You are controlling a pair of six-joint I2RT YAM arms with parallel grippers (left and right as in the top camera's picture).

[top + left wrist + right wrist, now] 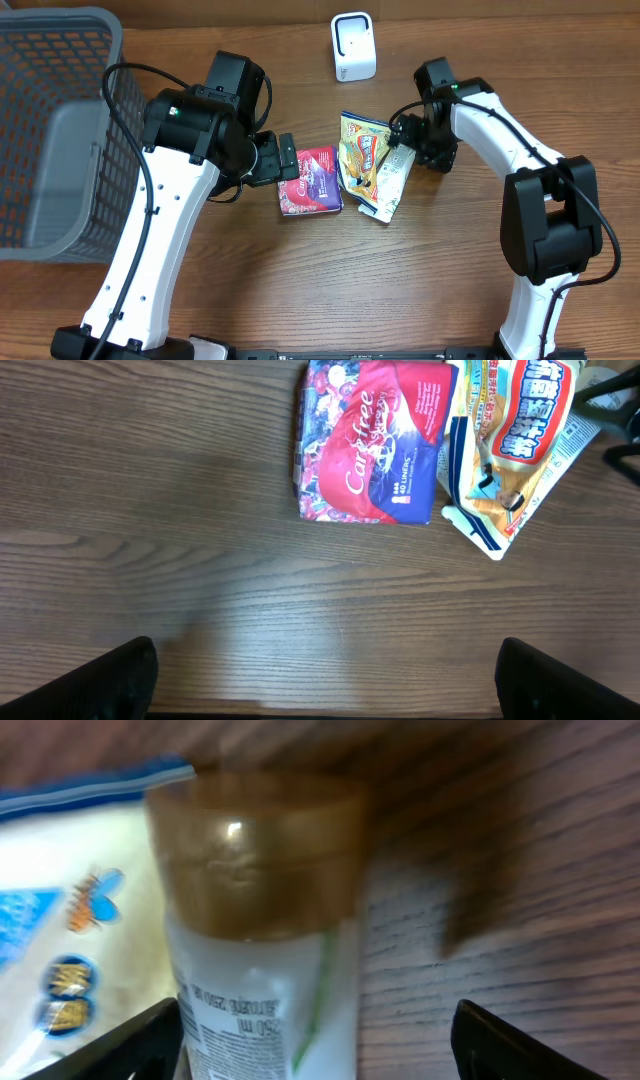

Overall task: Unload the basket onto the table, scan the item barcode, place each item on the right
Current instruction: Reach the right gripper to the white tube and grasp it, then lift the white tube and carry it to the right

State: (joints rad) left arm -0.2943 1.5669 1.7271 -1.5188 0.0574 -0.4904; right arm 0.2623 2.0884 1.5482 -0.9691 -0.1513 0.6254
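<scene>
A white bottle with a brown cap lies on the wooden table beside a yellow snack bag. My right gripper is open around the bottle: its left finger is close against the label and its right finger stands well clear over bare wood. In the overhead view the bottle points toward the right gripper. A red pack lies just ahead of my left gripper, which is wide open and holds nothing. The white scanner stands at the back. No barcode shows.
A grey mesh basket fills the left side of the table. The red pack and snack bag lie side by side, touching, between the two arms. Bare wood stretches toward the front of the table.
</scene>
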